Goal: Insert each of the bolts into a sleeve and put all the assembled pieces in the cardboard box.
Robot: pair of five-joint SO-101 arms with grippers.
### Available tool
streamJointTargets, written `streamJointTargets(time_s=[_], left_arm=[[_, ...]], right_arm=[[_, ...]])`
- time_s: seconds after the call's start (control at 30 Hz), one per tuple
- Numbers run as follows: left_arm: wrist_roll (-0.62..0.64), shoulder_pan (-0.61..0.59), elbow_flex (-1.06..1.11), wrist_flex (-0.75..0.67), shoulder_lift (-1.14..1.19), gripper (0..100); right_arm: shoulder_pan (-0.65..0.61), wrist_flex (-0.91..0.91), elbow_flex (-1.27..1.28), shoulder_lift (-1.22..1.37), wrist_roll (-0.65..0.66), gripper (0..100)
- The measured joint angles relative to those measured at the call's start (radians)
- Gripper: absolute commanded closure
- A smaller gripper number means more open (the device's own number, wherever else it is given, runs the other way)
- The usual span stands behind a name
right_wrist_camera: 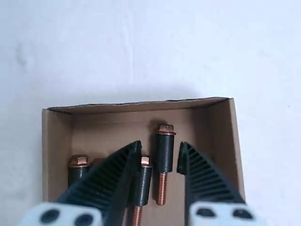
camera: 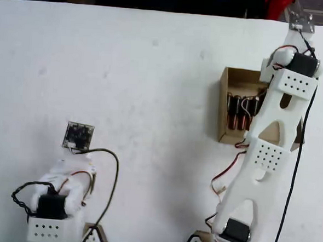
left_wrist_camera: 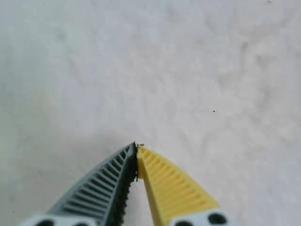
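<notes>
The box (right_wrist_camera: pixel 117 115), an open tray of plain brown cardboard with thin straight walls, is sitting on the white, faintly mottled table (left_wrist_camera: pixel 188 70) and is holding the assembled pieces. Three are showing plainly in the right wrist view: one (right_wrist_camera: pixel 165 155) mid-box, one (right_wrist_camera: pixel 142 181) just beside it, and one (right_wrist_camera: pixel 78 168) by a side wall. A finger is covering the space between. Each is a smooth black cylindrical sleeve with a copper-coloured bolt running through it, hex head at one end and threaded shank sticking out at the other. The right gripper (right_wrist_camera: pixel 159 147) is hanging over the box, its black ribbed fingers spread apart and grasping nothing, with the mid-box piece lying in the gap. The left gripper (left_wrist_camera: pixel 137 149) is sitting well apart from the box, over the table, its grey and yellow ribbed fingers pressed together at the tips.
</notes>
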Motion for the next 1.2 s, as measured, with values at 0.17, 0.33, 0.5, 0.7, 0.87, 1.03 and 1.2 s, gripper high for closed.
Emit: streamJointTargets(time_s=[0.17, 0.33, 0.5, 0.7, 0.87, 1.03, 1.2], left_arm=[[0.0, 0.0, 0.0, 0.0, 0.0, 98], [0.0, 0.0, 0.0, 0.0, 0.0, 98], [0.0, 0.0, 0.0, 0.0, 0.0, 98], [0.0, 0.0, 0.0, 0.0, 0.0, 98], [0.0, 0.0, 0.0, 0.0, 0.0, 98], [0.0, 0.0, 0.0, 0.0, 0.0, 98], [0.0, 0.0, 0.0, 0.0, 0.0, 98]], right_arm=[[-0.017, 0.0, -0.005, -0.003, 0.0, 98.3], [-0.038, 0.0, -0.005, -0.074, 0.0, 98.1], [-0.058, 0.003, -0.005, -0.195, 0.0, 98.1], [-0.061, 0.003, -0.005, -0.342, 0.0, 98.1], [-0.061, 0.003, -0.005, -0.462, 0.0, 98.1], [-0.061, 0.003, -0.012, -0.597, 0.0, 98.1], [-0.061, 0.003, 0.009, -0.732, 0.0, 98.1]])
